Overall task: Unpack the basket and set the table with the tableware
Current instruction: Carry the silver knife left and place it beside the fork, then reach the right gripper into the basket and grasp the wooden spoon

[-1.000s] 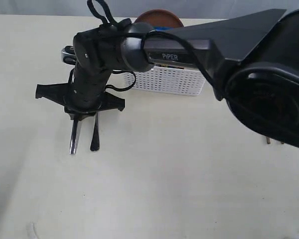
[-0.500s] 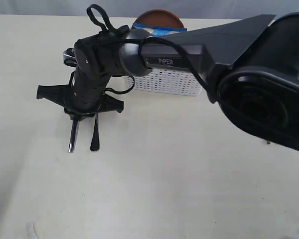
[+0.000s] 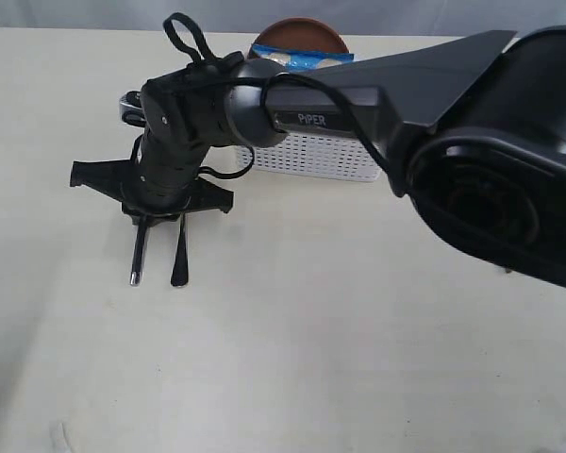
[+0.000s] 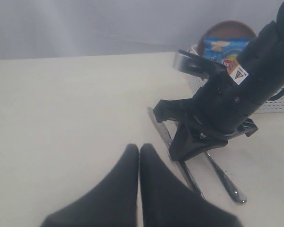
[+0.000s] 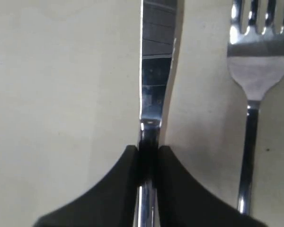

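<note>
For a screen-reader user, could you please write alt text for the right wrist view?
The right gripper is shut on a steel knife just behind its blade, over the off-white table. A steel fork lies beside the knife, parallel and not touching it.

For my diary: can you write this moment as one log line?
right fingers: shut on knife | fork: beside knife | left fingers: shut, empty

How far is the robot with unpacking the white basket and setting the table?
Done: the steel fork lies on the off-white table. In hand: the right claw pinches the steel knife alongside the fork. Left: the round brown plate is in the white lattice plastic basket with a blue chip packet. The left claw is shut, empty.
</note>
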